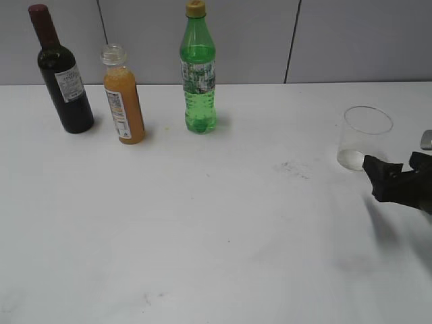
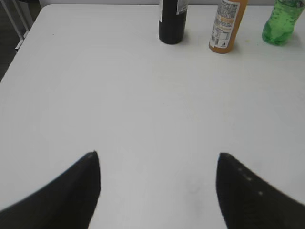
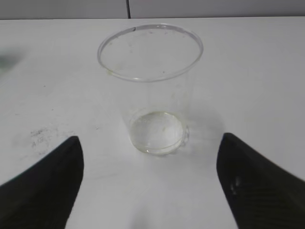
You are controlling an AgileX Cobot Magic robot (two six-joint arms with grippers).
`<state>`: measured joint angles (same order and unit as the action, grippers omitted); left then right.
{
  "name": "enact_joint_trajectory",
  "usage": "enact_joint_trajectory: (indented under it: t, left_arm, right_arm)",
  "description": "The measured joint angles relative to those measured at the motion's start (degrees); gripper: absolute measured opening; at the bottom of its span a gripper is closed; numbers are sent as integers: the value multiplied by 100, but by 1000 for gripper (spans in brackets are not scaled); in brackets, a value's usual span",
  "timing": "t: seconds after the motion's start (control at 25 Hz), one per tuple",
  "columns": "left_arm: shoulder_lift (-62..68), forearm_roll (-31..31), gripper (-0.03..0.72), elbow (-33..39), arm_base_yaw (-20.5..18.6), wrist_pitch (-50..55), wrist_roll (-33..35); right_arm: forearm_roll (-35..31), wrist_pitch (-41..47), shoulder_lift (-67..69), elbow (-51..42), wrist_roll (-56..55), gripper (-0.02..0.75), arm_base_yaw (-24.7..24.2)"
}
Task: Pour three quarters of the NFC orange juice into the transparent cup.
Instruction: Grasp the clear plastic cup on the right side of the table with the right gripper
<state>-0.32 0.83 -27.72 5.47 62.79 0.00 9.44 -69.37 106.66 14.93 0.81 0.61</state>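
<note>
The NFC orange juice [image 1: 123, 101], a slim clear bottle with no cap, stands upright at the back left; the left wrist view shows its lower part [image 2: 226, 26] far ahead. The transparent cup [image 1: 364, 138] stands upright at the right, and in the right wrist view [image 3: 151, 86] it looks empty. My right gripper [image 1: 393, 167] is open just in front of the cup. Its dark fingers flank the cup's base without touching it [image 3: 150, 143]. My left gripper [image 2: 157, 153] is open over bare table with nothing between its fingers. It does not show in the exterior view.
A dark wine bottle [image 1: 64, 81] stands left of the juice and a green bottle [image 1: 198, 74] right of it, all near the back wall. The table's left edge [image 2: 19, 52] shows in the left wrist view. A small grey part of my right gripper shows at the right border.
</note>
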Motion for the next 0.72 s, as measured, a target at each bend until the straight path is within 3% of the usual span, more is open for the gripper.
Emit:
enact_joint_trajectory:
  t: [0.72]
  left_arm:
    - [0,0,584,0,0,0,0]
  right_arm:
    - [173,-2,1457,1199,-119,678,0]
